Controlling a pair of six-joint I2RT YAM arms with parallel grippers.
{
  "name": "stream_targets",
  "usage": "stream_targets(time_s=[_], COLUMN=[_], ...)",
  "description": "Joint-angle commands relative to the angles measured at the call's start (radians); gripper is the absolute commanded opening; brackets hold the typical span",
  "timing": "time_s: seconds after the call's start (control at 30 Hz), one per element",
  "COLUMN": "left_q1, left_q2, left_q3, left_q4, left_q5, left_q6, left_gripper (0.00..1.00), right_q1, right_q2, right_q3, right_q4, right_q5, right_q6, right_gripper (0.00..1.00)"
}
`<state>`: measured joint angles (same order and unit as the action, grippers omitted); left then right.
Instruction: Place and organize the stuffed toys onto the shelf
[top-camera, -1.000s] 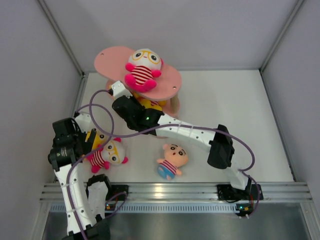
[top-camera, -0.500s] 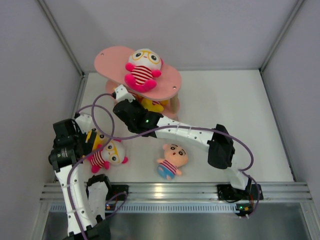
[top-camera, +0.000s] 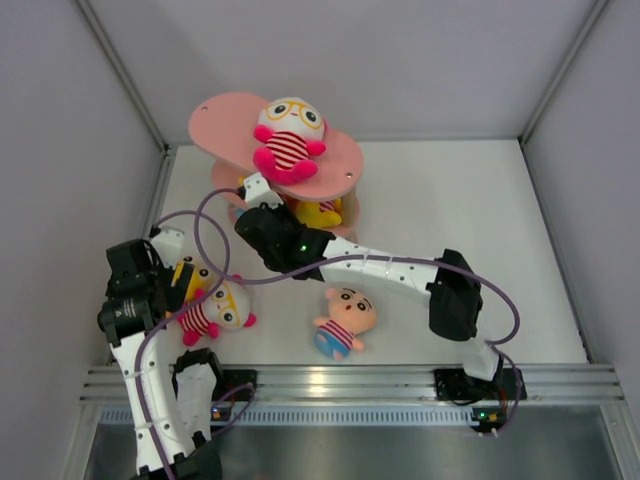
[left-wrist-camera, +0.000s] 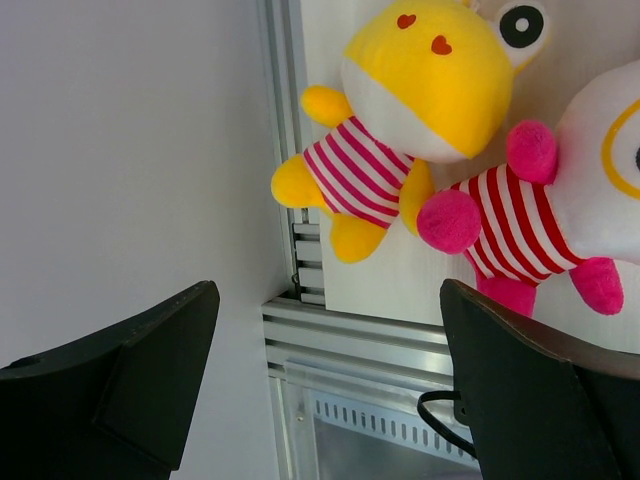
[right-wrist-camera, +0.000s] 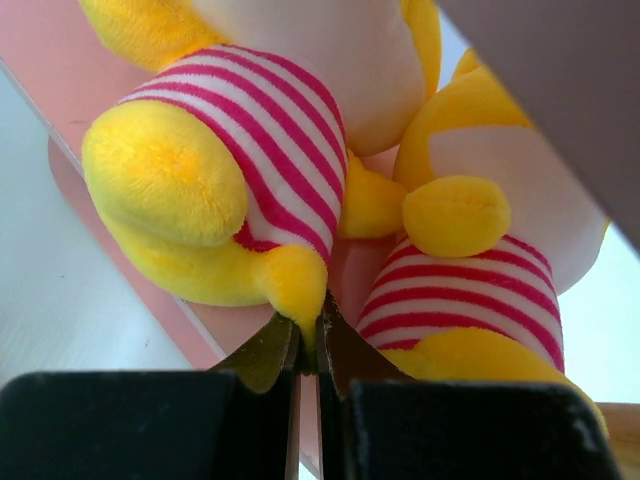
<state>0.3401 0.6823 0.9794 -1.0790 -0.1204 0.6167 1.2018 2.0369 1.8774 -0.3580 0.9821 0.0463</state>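
**Right claw on a yellow doll's foot at the shelf; left claw spread over two dolls**

Shelf: the pink three-tier shelf of oval boards on light wooden posts (top-camera: 338, 172) stands at the far left of the white table (top-camera: 450, 220). All positions below are given relative to it.

Top board: one pink-limbed plush doll with yellow glasses and a red-white striped shirt (top-camera: 287, 135) sits on it, face up.

Under the top board: the right arm reaches in from the near side. In the right wrist view, the right claw (right-wrist-camera: 308, 345) has its fingers drawn almost together, clamped on the foot tip of a yellow-bodied plush doll in a striped shirt (right-wrist-camera: 220, 170). This doll lies on a pink board. A second yellow striped doll (right-wrist-camera: 480, 250) lies just beside it, touching it. I cannot tell which lower tier holds them.

Near-left of the shelf: the left claw (left-wrist-camera: 328, 300) hangs with its fingers wide apart, and nothing is between them. Below it, a third yellow striped doll (left-wrist-camera: 400, 130) lies on the table. Its arm touches another pink-limbed, glasses-wearing doll (left-wrist-camera: 560, 220).

Near side of the shelf, well apart from it: a peach-faced plush doll in blue shorts (top-camera: 345, 320) lies on the table, clear of both claws.
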Motion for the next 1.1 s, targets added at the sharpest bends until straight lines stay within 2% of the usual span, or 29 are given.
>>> stream_targets(time_s=[0.0,0.5,0.6,0.63,0.8,0.87,0.9,0.93,1.07], left_q1=[0.0,0.002,0.002,0.002,0.0,0.0,0.002,0.002,0.0], left_q2=[-0.009,-0.003,0.0,0.002,-0.004,-0.006,-0.009,-0.01,-0.012], left_q3=[-0.011,-0.045,-0.054,-0.054,-0.054,-0.056,-0.058,-0.059,-0.064], left_q4=[0.036,0.037,0.037,0.037,0.036,0.036,0.036,0.036,0.036], left_q5=[0.007,0.034,0.041,0.045,0.047,0.042,0.036,0.034,0.031], left_q6=[0.012,0.023,0.02,0.018,0.018,0.02,0.021,0.021,0.021], left_gripper=[0.98,0.98,0.98,0.98,0.98,0.98,0.98,0.98,0.98], right_q1=[0.018,0.018,0.019,0.022,0.036,0.047,0.048,0.059,0.077], right_q2=[-0.096,-0.133,-0.147,-0.147,-0.152,-0.158,-0.161,-0.168,-0.173], right_q3=[-0.029,-0.075,-0.084,-0.086,-0.095,-0.1,-0.104,-0.109,-0.104], right_q4=[0.044,0.079,0.09,0.094,0.113,0.129,0.137,0.146,0.169], right_q5=[0.061,-0.008,-0.031,-0.034,-0.04,-0.052,-0.054,-0.054,-0.046], right_q6=[0.044,0.038,0.015,0.006,-0.037,-0.08,-0.088,-0.1,-0.151], right_gripper=[0.0,0.0,0.07,0.14,0.25,0.33,0.42,0.46,0.5])
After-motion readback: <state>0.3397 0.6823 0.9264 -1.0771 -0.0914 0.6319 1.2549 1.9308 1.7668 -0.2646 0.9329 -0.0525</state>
